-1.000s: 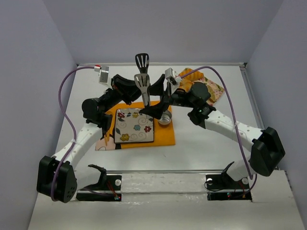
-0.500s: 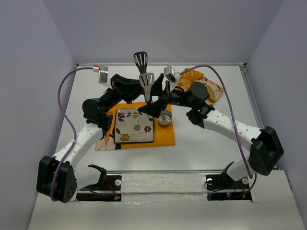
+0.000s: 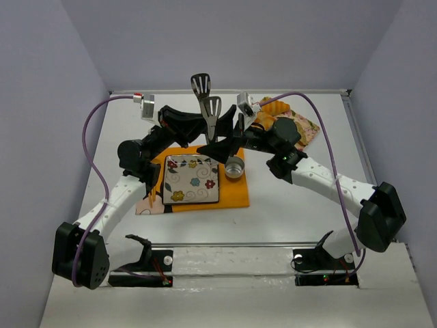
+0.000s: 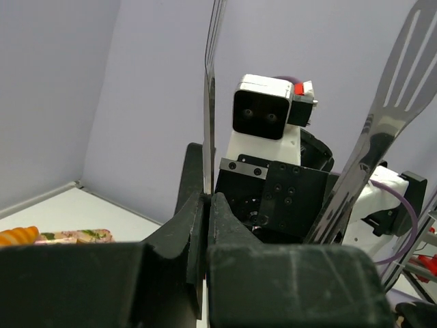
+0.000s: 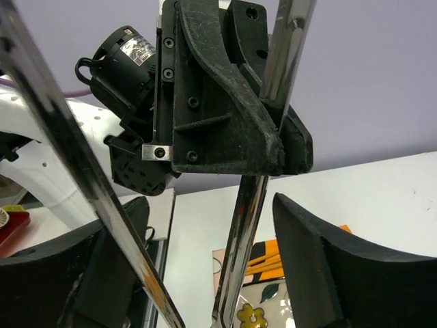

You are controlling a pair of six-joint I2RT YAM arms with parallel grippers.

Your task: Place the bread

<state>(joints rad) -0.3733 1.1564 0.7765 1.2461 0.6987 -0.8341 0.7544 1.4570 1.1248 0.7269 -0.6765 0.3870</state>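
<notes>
The bread shows at the back right. Two metal slotted spatulas stand upright between my grippers, one with a silver head [image 3: 212, 108] and one with a darker head [image 3: 201, 85]. My left gripper [image 3: 202, 130] [image 4: 207, 198] is shut on a thin spatula handle [image 4: 210, 102] seen edge-on. The other spatula [image 4: 403, 75] rises to its right. My right gripper [image 3: 213, 149] [image 5: 208, 205] stands open around the lower part of that held handle [image 5: 249, 212], with a gap to its right finger [image 5: 321, 260]. A second handle [image 5: 61, 137] crosses in front of its left finger.
Below the grippers a square flowered plate [image 3: 191, 179] lies on an orange mat [image 3: 235, 195], with a small metal cup [image 3: 235, 167] beside it. At the back right, a ridged orange croissant [image 3: 273, 107] sits on a floral cloth [image 3: 304, 126]. Purple walls close in the table.
The silver spatula head has shifted back and to the right. The right gripper's jaws have drawn in around the handle. The left gripper stays shut.
</notes>
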